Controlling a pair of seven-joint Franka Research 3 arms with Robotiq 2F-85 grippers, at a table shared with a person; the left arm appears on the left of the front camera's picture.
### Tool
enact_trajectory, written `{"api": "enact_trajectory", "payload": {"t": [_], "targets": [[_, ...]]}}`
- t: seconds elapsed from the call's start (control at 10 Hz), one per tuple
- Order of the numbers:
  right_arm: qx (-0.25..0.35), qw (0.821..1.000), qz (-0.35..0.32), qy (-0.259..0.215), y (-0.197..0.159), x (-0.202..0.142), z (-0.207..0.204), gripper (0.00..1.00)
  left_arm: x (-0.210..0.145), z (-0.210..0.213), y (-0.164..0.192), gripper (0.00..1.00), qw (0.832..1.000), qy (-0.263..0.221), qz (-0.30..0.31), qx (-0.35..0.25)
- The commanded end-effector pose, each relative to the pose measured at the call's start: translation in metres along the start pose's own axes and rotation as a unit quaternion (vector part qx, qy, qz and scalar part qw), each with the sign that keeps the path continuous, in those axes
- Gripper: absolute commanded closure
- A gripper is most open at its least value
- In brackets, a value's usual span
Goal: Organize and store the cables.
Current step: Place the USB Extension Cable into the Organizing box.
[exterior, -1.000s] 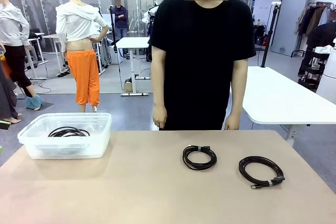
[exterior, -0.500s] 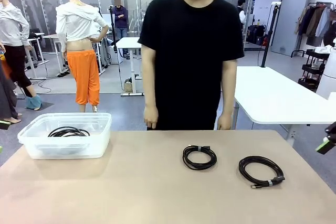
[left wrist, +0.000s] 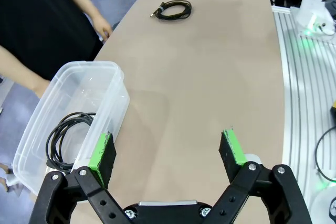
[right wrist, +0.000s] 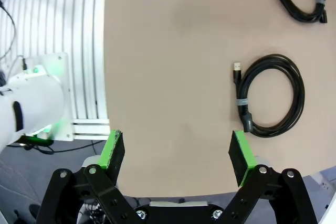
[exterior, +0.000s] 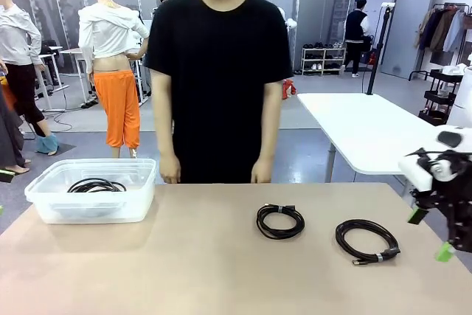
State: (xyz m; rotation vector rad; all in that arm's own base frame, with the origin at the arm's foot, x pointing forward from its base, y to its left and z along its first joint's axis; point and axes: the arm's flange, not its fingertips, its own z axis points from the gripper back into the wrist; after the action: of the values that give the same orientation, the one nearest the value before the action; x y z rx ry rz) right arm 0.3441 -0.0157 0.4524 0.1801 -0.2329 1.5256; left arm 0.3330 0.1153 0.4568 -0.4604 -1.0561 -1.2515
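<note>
One cable is stored and two wait: a stored coil (exterior: 96, 185) lies inside the clear bin (exterior: 92, 210) at the left end of the tabletop (exterior: 184, 263), while the middle coil (exterior: 280, 220) and the right-hand coil (exterior: 366, 241) lie flat on the right half, well apart from the bin. The right gripper (exterior: 429, 234) hangs above the tabletop's right edge, near the right-hand coil but clear of it, its fingers (right wrist: 111, 153) spread wide with nothing between them. Its wrist view looks straight down, with that coil off to one side and its band and plug end toward the middle of the view. The left gripper (left wrist: 167, 148) hovers beside the bin's near wall, fingers likewise apart and empty. The person (exterior: 217, 86) stands at the far edge, hands down, touching no cable. I judge this the approach to a pick-up, most likely of the right-hand coil (the one closest to the arm in play). The next move calls for setting the open fingers across one side of the loop, preferably at the band where the strands are held together, descending until the pads flank the bundle, closing, then lifting clear for the long carry leftward to the bin; a grip on loose strands risks the coil unwinding on the way
</note>
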Motion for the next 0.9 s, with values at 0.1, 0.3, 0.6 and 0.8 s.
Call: {"api": "enact_trajectory", "payload": {"t": [0.1,0.3,0.6,0.8], "targets": [[-0.01,0.999,-0.001,0.037,-0.009,0.001,-0.085,0.0,0.0,0.0,0.002,0.0,1.0,-0.013,-0.009,0.001],[-0.015,0.999,-0.018,0.048,-0.031,-0.009,-0.12,0.0,0.0,0.0,0.002,0.0,1.0,-0.013,-0.009,0.001],[-0.013,0.997,-0.039,0.061,-0.042,-0.011,-0.156,0.0,0.0,0.0,0.002,0.0,1.0,-0.013,-0.009,0.001],[-0.016,0.997,-0.039,0.071,-0.053,-0.02,-0.162,0.0,0.0,0.0,0.002,0.0,1.0,-0.013,-0.009,0.001]]}}
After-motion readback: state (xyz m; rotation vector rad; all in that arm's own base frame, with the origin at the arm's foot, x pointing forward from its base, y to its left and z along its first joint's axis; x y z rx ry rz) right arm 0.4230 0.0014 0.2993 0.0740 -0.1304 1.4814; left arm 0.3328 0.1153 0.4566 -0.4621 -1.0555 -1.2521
